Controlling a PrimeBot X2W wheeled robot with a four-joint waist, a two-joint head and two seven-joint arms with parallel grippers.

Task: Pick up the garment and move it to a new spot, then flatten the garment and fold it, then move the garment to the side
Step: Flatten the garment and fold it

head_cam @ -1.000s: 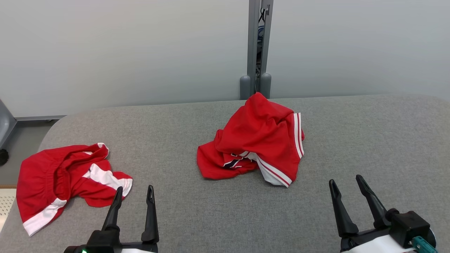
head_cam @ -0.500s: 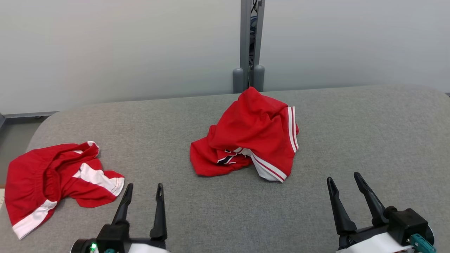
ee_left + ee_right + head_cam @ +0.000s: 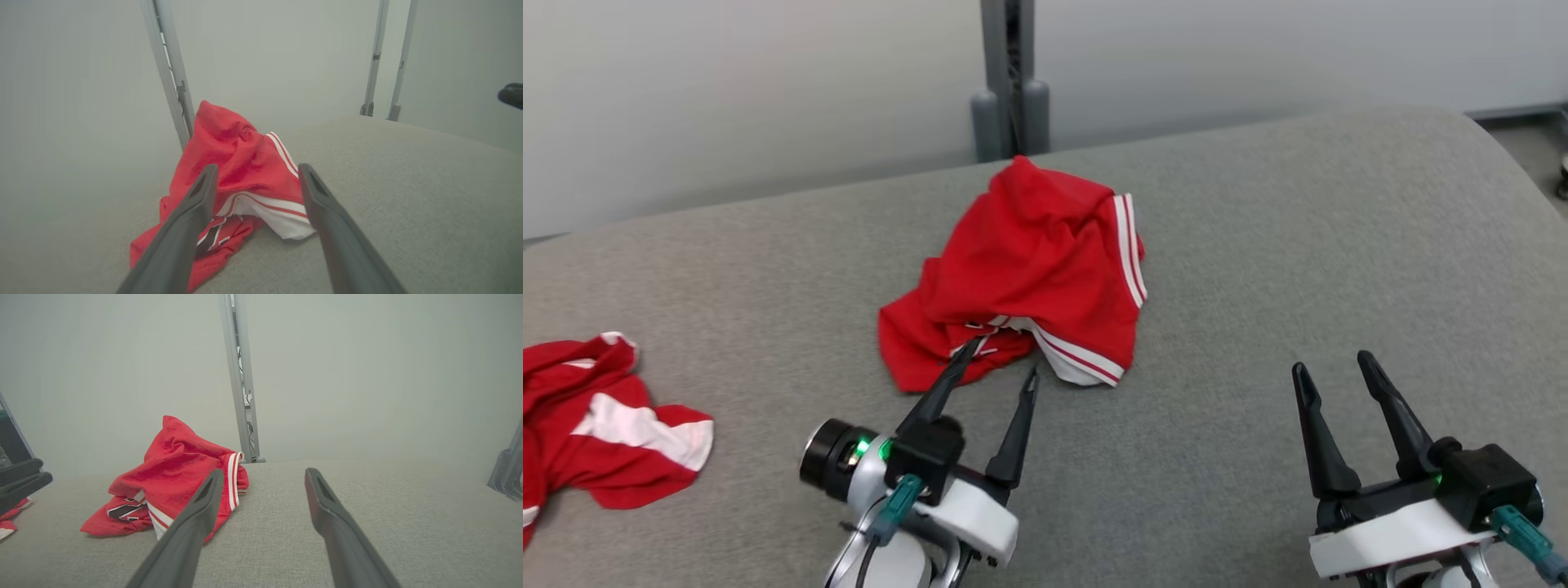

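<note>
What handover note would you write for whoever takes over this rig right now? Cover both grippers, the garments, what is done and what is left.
Left gripper: open, empty, fingertips at the near edge of the crumpled red garment.
Right gripper: open, empty, over bare grey table.
Second red garment: far left, untouched.
Done: nothing; no grasp yet.
To do: pick up, move, flatten, fold, set aside.

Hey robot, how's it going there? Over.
Left pincer open, at near edge of garment. Right pincer open, hanging back. Garment crumpled, unlifted. Spare garment off left.
</note>
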